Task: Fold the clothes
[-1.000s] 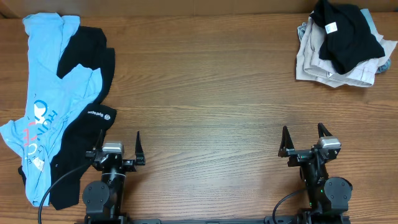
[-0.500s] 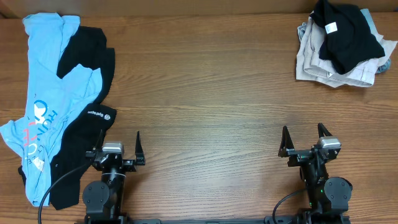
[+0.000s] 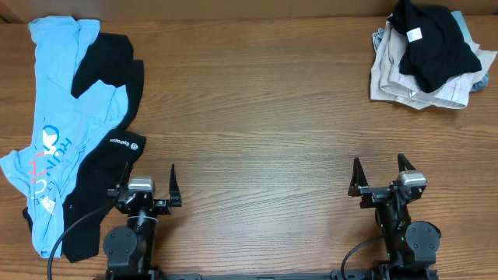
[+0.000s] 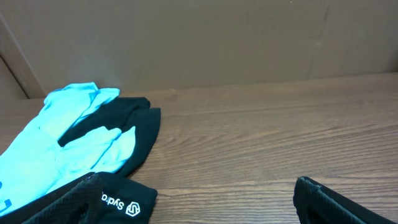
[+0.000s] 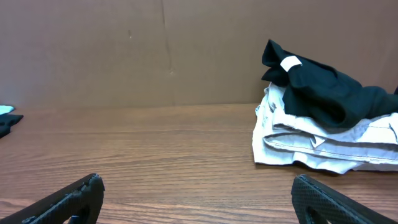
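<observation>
Both our left end effector point(image 3: 145, 177) and right end effector point(image 3: 379, 167) stood spread, empty. Heaped far right, the black T-shirt point(image 3: 434, 45) looked limp and light; we judged a hem corner the best hold.

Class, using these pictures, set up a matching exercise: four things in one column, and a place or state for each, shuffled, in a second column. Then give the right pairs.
1. light-blue tee
2. black tagged shirt
3. pale clothes
4. right gripper

A. open, holding nothing
B. topmost, far right corner
C. spread out at far left
D. underneath a black garment

Pairs: 1-C, 2-B, 3-D, 4-A
</observation>
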Motion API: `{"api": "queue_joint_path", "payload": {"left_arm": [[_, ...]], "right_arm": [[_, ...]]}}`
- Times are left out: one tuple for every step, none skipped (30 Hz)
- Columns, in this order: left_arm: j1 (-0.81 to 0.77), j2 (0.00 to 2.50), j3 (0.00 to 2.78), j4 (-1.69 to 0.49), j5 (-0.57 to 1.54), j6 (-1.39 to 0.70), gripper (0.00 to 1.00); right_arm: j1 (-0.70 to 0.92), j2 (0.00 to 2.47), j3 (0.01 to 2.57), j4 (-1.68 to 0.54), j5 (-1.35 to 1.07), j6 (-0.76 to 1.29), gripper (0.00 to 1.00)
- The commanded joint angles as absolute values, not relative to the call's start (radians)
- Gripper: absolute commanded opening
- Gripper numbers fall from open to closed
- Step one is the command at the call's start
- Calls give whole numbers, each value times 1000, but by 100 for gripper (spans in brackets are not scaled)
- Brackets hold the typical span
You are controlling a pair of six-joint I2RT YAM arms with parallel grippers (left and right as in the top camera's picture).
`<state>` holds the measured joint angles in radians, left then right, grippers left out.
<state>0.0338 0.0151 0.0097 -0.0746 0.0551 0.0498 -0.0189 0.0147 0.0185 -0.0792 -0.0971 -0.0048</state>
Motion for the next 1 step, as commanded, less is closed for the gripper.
{"api": "queue_joint_path", "payload": {"left_arm": [[41,4,5,-75,41,29,100]], "right_arm": [[-15,3,8,-75,-90,-10,100]]}}
